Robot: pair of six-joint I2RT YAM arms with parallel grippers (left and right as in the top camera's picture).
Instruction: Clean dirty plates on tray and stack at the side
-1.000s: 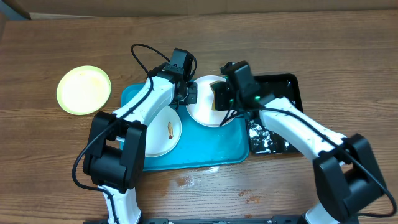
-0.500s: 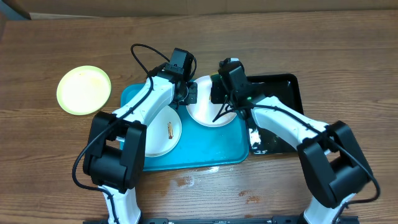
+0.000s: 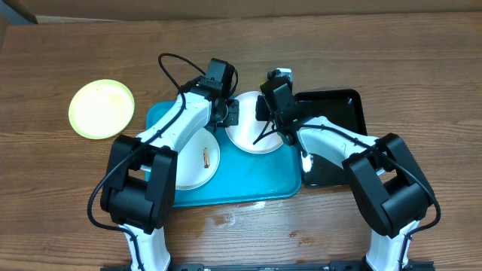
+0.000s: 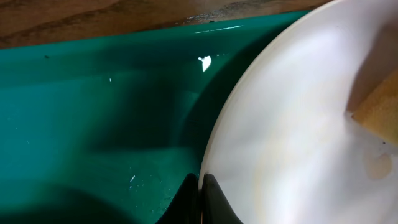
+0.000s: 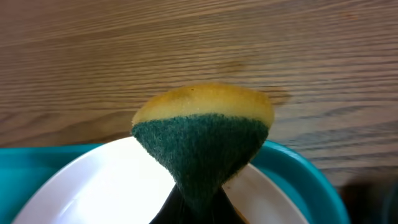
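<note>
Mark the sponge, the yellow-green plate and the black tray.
yellow-and-green scouring sponge (image 5: 202, 146): right wrist view, green scouring face.
round pale yellow-green plate (image 3: 102, 110): overhead view, centre of the plate.
glossy black rectangular tray (image 3: 343, 113): overhead view, bare floor, far part.

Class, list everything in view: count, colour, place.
table: one, brown wood, under everything.
turquoise tray: one, turquoise, table centre.
black tray: one, glossy black, right of turquoise tray.
far white plate: one, white, tray's far side.
near white plate: one, white, brown smear, tray's left side.
yellow-green plate: one, pale yellow-green, on table left of tray.
sponge: one, yellow and green, over far white plate.
left gripper: one, dark, shut on far white plate's rim.
right gripper: one, dark, shut on sponge.
</note>
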